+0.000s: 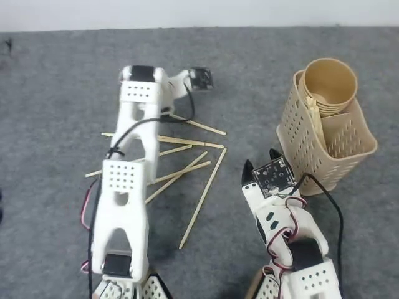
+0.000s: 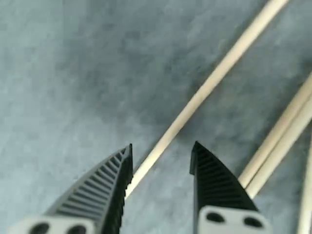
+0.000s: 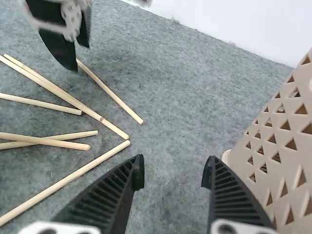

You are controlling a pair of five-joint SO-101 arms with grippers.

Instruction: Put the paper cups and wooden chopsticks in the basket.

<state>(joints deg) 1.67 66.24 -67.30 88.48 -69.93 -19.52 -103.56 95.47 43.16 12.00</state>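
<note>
1. Left arm lies stretched out over the tabletop, above a scatter of loose wooden chopsticks.
2. Left jaws: partly open, pointing down close to the grey surface, w/ nothing gripped. In the left wrist view we see one chopstick running diagonally into the gap. Its near end passes just beside one of the fingertips; we can't tell if they touch.
3. Just off to the side, a pair of chopsticks lies pressed together lengthwise.
4. Right arm sits at the near edge on the right side. Right jaws: spread open and empty, just beside the basket's near wall.
5. Basket: beige, perforated, upright on the right side of the tabletop. In the right wrist view its wall is right next to one fingertip.
6. Paper cups: stacked, standing inside the basket, w/ the top rim well above the basket's edge. A few pale sticks stand in the basket beside the stack.
7. Loose chopsticks: several lie flat, some crossing, under the left arm and btw. the two arms, all apart from the basket.
8. In the right wrist view we also see the left jaws farther off, tips down among those chopsticks.
</note>
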